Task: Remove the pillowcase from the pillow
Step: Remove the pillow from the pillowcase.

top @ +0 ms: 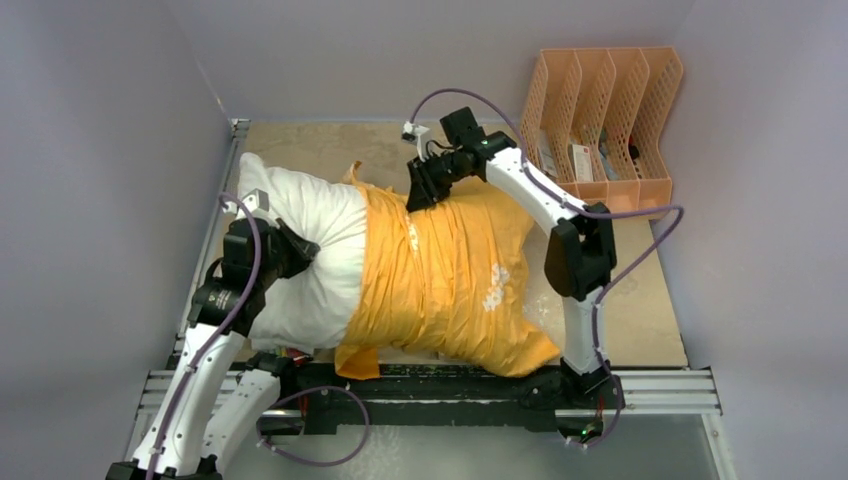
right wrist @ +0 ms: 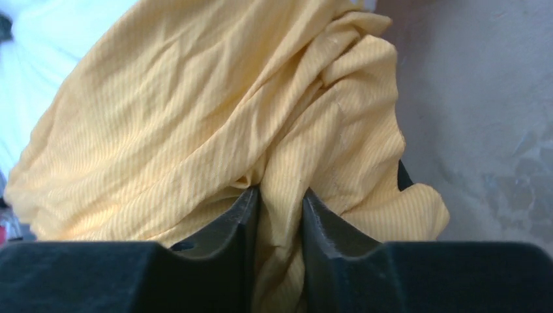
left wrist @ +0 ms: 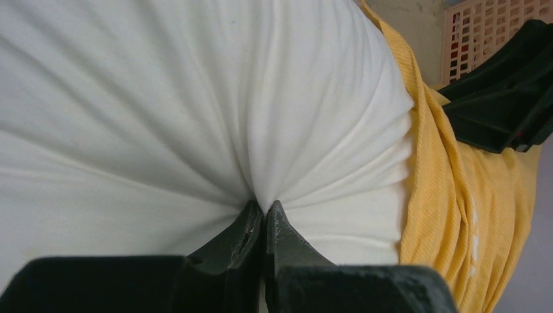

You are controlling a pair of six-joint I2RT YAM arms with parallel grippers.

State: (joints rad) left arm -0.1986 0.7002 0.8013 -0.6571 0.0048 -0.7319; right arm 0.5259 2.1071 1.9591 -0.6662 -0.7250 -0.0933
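The white pillow (top: 305,250) lies across the table, its left part bare. The orange-yellow pillowcase (top: 450,275) covers its middle and right part, bunched in folds. My left gripper (top: 300,250) is shut on a pinch of the white pillow (left wrist: 195,111) at its near left side; creases fan out from the fingertips (left wrist: 251,215). My right gripper (top: 425,190) is closing on a fold of the pillowcase (right wrist: 195,117) at its far edge. The pillowcase edge also shows in the left wrist view (left wrist: 450,195).
A peach plastic file rack (top: 605,130) stands at the back right, close behind the right arm. Grey walls close in the table (top: 640,300) on the left, back and right. A black rail (top: 440,385) runs along the near edge.
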